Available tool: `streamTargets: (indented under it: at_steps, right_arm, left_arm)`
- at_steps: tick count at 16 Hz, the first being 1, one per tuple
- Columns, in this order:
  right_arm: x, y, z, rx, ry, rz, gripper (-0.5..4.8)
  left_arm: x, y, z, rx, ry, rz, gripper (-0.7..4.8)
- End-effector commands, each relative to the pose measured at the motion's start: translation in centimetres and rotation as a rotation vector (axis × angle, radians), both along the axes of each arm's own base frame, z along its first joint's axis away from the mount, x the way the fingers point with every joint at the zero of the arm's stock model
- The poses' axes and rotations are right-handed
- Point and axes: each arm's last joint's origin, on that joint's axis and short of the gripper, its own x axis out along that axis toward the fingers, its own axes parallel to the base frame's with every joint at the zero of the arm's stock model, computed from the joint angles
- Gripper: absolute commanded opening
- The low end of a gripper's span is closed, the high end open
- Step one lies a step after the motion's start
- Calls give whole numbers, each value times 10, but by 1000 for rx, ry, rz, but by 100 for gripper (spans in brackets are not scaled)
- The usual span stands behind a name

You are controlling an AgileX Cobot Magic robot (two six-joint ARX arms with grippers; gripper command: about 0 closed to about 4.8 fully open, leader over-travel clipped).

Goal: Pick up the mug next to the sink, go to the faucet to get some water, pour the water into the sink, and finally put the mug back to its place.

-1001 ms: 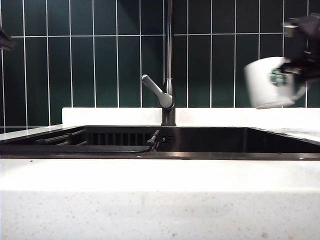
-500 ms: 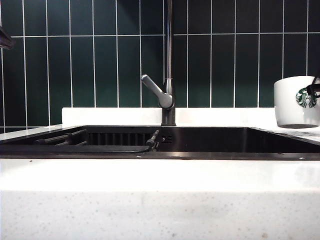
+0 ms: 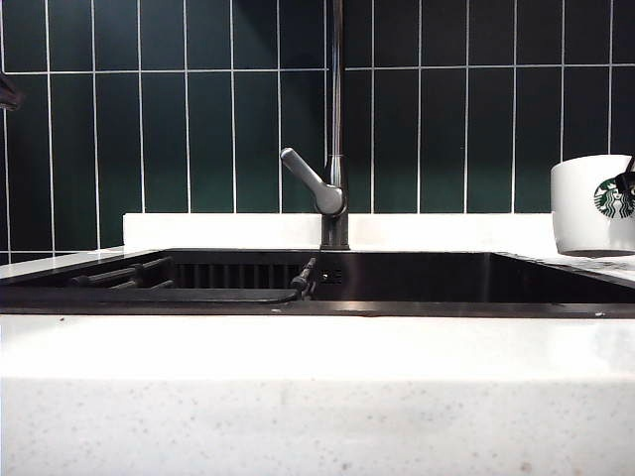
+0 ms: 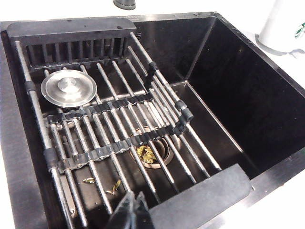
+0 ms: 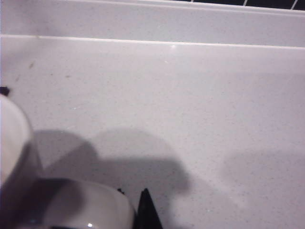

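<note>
Dark green vertical wall tiles (image 3: 189,129) with white grout rise behind a white speckled countertop (image 3: 298,397).

Mug (image 3: 592,205): glossy white ceramic. Bench (image 3: 317,397): white speckled stone, looking smooth. Sink (image 4: 238,90): black basin, showing a dull sheen. Faucet (image 3: 335,129): dark-grey metal, catching light. Wall tiles (image 3: 189,119): gleaming dark green glaze.

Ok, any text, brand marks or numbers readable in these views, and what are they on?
No words or numbers can be read in any view.
Round green-and-white siren emblem, no lettering: on the mug held just above the countertop at the right of the sink; a dark part crosses its right edge.
Left wrist view: a green sliver of that emblem at the frame edge, too cut off to read.
Faucet, wall tiles, sink rack: no markings visible.
</note>
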Motion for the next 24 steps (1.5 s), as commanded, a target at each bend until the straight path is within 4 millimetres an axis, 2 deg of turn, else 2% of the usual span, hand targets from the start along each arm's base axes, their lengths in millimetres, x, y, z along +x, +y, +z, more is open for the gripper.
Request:
streamTargets:
  at_steps: [1, 6, 7, 9, 10, 11, 13, 18, 21, 22, 23, 24]
  right_arm:
    - [1, -1, 9, 0, -55, -5, 1]
    - [-1, -1, 3, -43, 24, -6, 25]
    - [-1, -1, 1, -46, 44, -24, 65]
    - [-4, -1, -4, -40, 101, -32, 98]
    - [-5, -1, -8, -34, 147, -41, 136]
    - [-7, -1, -10, -27, 182, -40, 141]
    - [-11, 0, -12, -15, 228, -39, 140]
    - [-24, 3, 10, -12, 202, -42, 140]
    - [-30, 4, 16, 38, 197, -57, 139]
    - [-32, 5, 18, 38, 195, -56, 136]
    - [-36, 6, 25, 42, 183, -42, 102]
    - [-41, 7, 31, 56, 169, -29, 102]
  left_arm:
    - [0, 0, 1, 0, -14, -6, -6]
    - [0, 0, 1, 14, -24, -13, -6]
    - [0, 0, 1, 15, -25, -18, -6]
    - [0, 0, 1, 15, -25, -18, -6]
    - [0, 0, 1, 15, -25, -18, -6]
    - [0, 0, 1, 15, -25, -18, -6]
    - [0, 0, 1, 15, -26, -18, -6]
    - [0, 0, 1, 15, -26, -18, -6]
    - [0, 0, 1, 14, -26, -18, -6]
    - [0, 0, 1, 14, -26, -18, -6]
    - [-1, 0, 2, 13, -30, -18, -6]
    - [-2, 0, 3, 12, -39, -17, -6]
